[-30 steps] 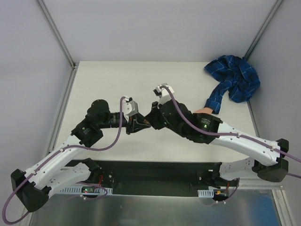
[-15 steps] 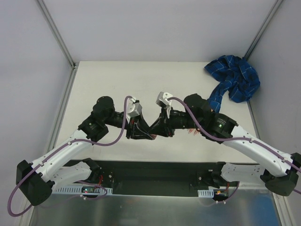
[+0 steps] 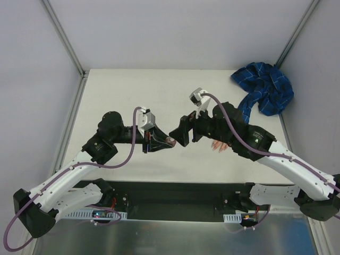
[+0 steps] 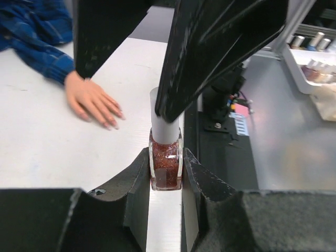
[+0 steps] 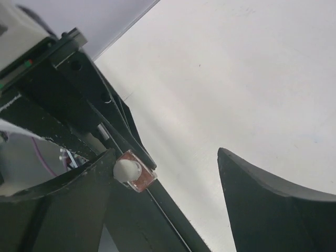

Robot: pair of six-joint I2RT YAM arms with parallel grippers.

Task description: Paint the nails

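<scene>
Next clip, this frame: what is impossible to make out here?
- The nails: top view, the right arm covers most of the fake hand; left wrist view, too small to judge paint.
- Bottle cap: left wrist view, the right pincer hides its top.
- Tray bottles: left wrist view, blurred, cut by the edge.

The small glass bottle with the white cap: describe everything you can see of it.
The small clear glass bottle is squarish and holds reddish-brown glittery polish. Its white cylindrical cap is on. The left gripper clamps the glass body between its black fingers, cap pointing outward toward the open right gripper. One of that gripper's fingers sits right at the cap, though contact cannot be confirmed. In the top view the bottle sits between the two arms, over the white table.
</scene>
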